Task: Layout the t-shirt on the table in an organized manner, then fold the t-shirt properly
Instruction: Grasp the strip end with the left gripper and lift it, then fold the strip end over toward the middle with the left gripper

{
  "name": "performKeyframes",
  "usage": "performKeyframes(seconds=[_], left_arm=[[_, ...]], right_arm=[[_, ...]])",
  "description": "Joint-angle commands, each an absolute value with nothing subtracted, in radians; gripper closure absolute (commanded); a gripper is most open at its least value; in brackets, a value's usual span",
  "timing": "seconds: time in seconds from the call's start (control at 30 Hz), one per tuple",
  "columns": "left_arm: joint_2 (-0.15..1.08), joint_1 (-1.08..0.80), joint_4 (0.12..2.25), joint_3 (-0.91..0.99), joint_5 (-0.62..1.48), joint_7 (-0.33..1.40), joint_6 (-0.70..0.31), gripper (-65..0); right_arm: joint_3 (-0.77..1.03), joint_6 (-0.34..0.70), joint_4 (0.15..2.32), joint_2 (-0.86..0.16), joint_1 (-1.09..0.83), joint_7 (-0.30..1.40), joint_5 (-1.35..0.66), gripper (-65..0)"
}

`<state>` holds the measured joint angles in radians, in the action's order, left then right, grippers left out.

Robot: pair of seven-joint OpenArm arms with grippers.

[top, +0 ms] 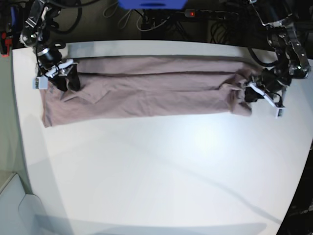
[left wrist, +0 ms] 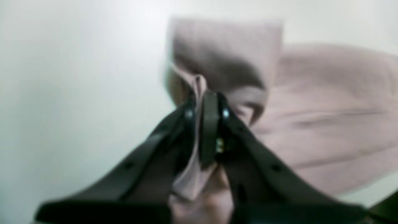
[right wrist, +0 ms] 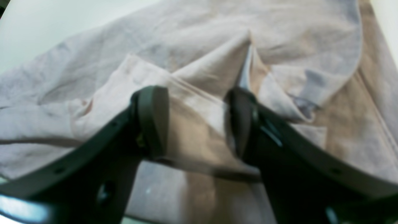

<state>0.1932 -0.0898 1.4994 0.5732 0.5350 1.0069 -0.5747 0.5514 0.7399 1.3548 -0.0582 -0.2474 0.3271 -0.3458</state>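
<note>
The dusty mauve t-shirt [top: 146,93] lies as a long folded band across the far part of the white table [top: 156,171]. My left gripper [top: 247,93] is at the band's right end. In the left wrist view it [left wrist: 203,99] is shut on a thin fold of the t-shirt [left wrist: 326,124], lifted a little off the table [left wrist: 62,93]. My right gripper [top: 68,83] sits at the band's left end. In the right wrist view it [right wrist: 196,118] stands open, its fingers [right wrist: 152,121] straddling a raised ridge of t-shirt [right wrist: 186,37].
Cables and a power strip [top: 210,13] run behind the table's far edge, next to a blue object [top: 151,4]. The table's curved edge [top: 19,147] drops off at the left. The near half of the tabletop is bare white surface.
</note>
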Motion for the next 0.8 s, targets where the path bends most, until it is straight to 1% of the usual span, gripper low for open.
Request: performKeyframes(seconds=[0.0,0.13,0.2,0.27,0.3,0.43,0.53,0.63,0.77], left_arm=[[0.189,-0.073,1.575,0.541,0.552,0.986,-0.584,-0.3],[0.151,-0.073,1.722,0.389,0.550,0.986,-0.582,-0.2],[0.137,-0.071,1.762,0.309,0.539,0.986,-0.581,-0.1],[0.093,-0.064,1.778,0.220,0.470,0.984,-0.573,-0.1],[0.076,-0.061,1.779,0.186,0.424,0.984,-0.553,-0.1],[-0.012,-0.054,1.767,0.025,0.220,0.972,-0.414,-0.1],[-0.074,-0.038,1.767,-0.104,0.102,0.970,-0.357,-0.1],[-0.125,-0.036,1.765,-0.202,0.019,0.967,-0.292,-0.1],[-0.157,-0.036,1.715,-0.295,-0.050,0.892,-0.176,-0.1]], right_arm=[[0.553,0.698,1.346,-0.065,-0.259,0.412,-0.275,-32.4],[0.552,0.698,1.346,-0.065,-0.259,0.412,-0.275,-32.4],[0.552,0.698,1.346,-0.065,-0.259,0.412,-0.275,-32.4],[0.552,0.698,1.346,-0.065,-0.259,0.414,-0.275,-32.4],[0.552,0.698,1.346,-0.065,-0.259,0.414,-0.275,-32.4],[0.552,0.698,1.346,-0.065,-0.259,0.414,-0.275,-32.4],[0.552,0.698,1.346,-0.065,-0.259,0.414,-0.275,-32.4],[0.552,0.698,1.346,-0.065,-0.262,0.414,-0.275,-32.4],[0.552,0.698,1.346,-0.065,-0.265,0.414,-0.275,-32.4]])
